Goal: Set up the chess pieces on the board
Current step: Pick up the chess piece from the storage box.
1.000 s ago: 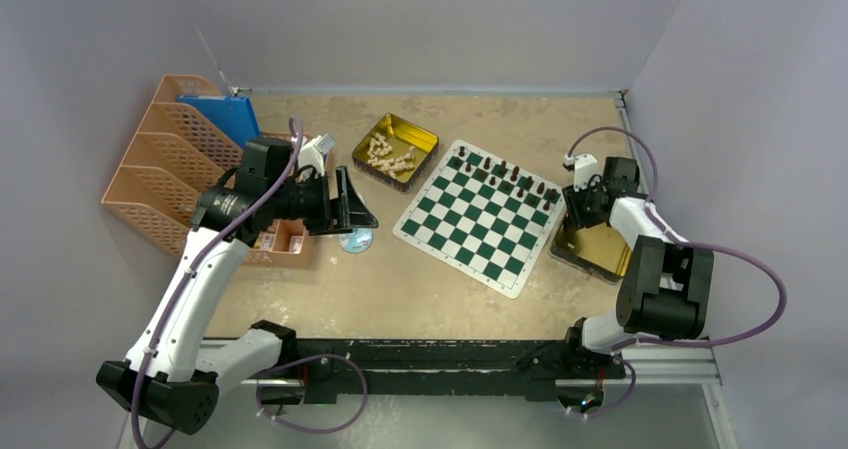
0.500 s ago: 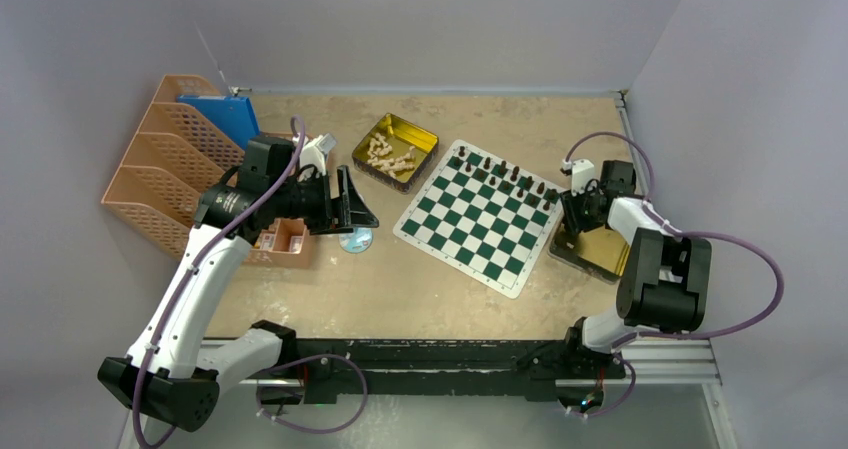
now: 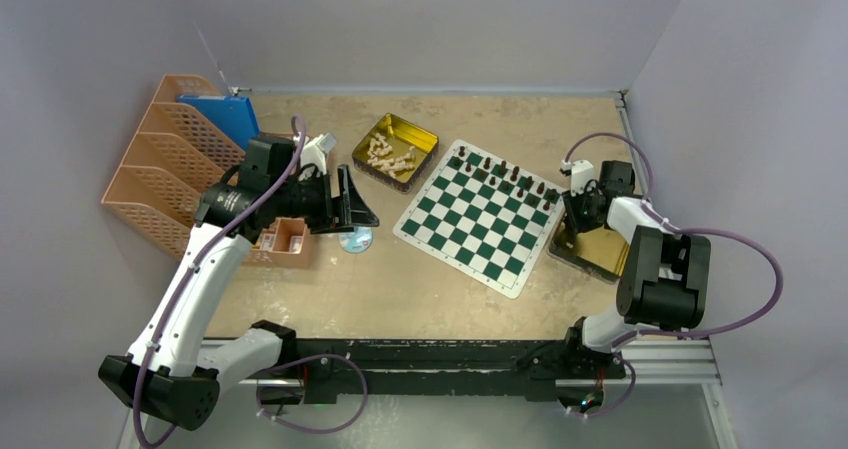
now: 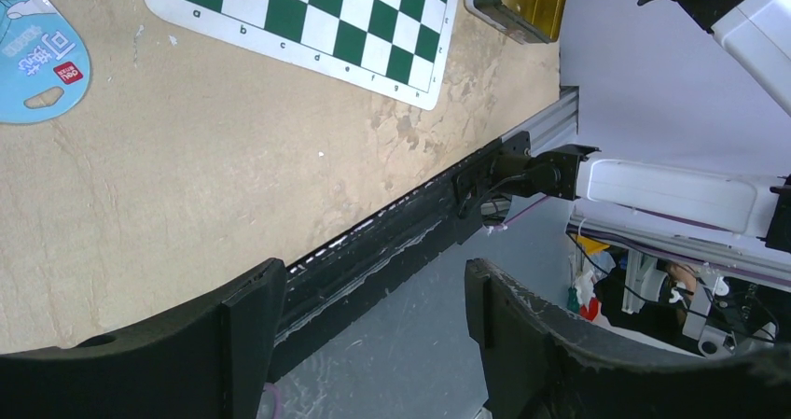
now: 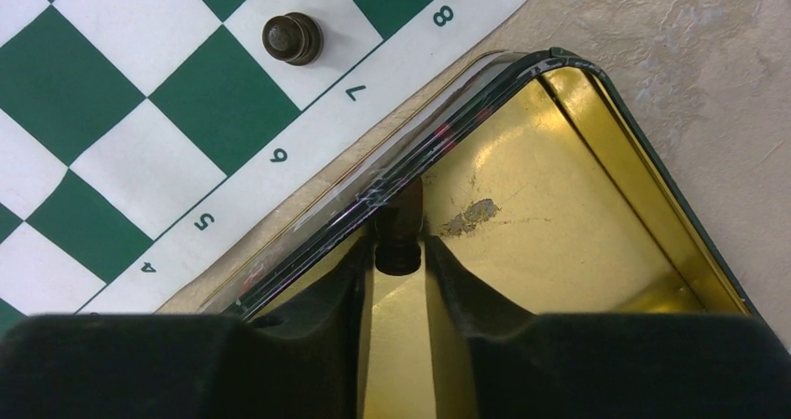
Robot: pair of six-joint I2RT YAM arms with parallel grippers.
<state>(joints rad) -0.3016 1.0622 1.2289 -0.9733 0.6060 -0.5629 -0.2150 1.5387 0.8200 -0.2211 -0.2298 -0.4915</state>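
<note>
The green and white board lies mid-table, with several dark brown chess pieces along its far edge. My right gripper is shut on a dark brown chess piece, lying sideways between the fingertips over a gold tin by the board's right edge. A dark pawn stands on the board next to the 7 mark. My left gripper is open and empty, held above the table left of the board; the left wrist view shows the board's near corner. Pale pieces lie in a second gold tin.
A peach file rack with a blue folder stands at the far left. A small peach box and a blue disc lie under my left arm. The black rail runs along the table's near edge.
My right gripper has lowered slightly over the gold tin. The left arm has barely moved.
</note>
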